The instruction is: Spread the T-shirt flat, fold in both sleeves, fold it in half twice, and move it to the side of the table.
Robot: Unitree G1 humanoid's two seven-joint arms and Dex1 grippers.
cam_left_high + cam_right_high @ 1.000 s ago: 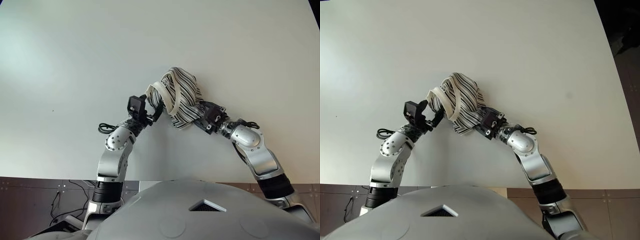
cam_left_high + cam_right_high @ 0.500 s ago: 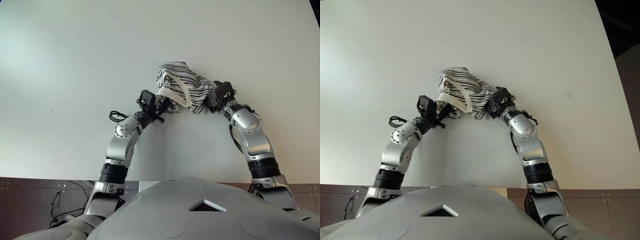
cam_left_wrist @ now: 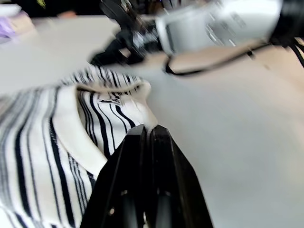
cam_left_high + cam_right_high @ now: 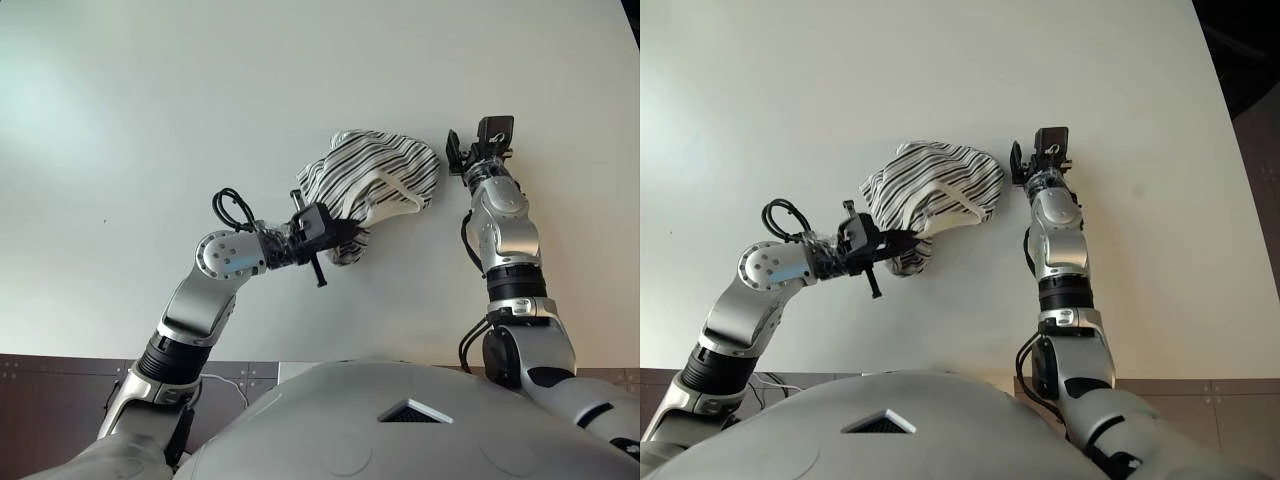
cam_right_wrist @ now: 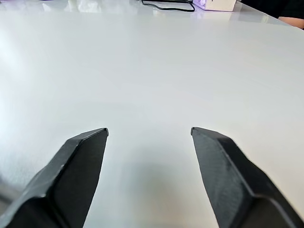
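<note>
**Count:** you are looking at one T-shirt (image 4: 375,175), one table (image 4: 150,120) and two grippers.

**T-shirt, one:** it has black and cream stripes with a cream neckband. It is lying bunched in a loose heap, neither spread nor folded. In the head views it is sitting just right of the frame's centre, on the white table top.

**Left gripper (image 4: 335,235), one:** it is reaching in from the lower left of the head view. Its tip is pushing into the lower left edge of the heap. In the left wrist view the two black fingers (image 3: 142,190) are pressing flat against each other with no gap. Their tips are sitting right at the cream neckband, and striped cloth is bunching around them, so the gripper is pinching the shirt.

**Right gripper (image 4: 455,160), one:** it is hovering just beside the right edge of the heap, in the upper right of the head view, and is touching no cloth. In the right wrist view its fingers (image 5: 80,161) are standing wide apart over bare table, holding nothing.
</note>
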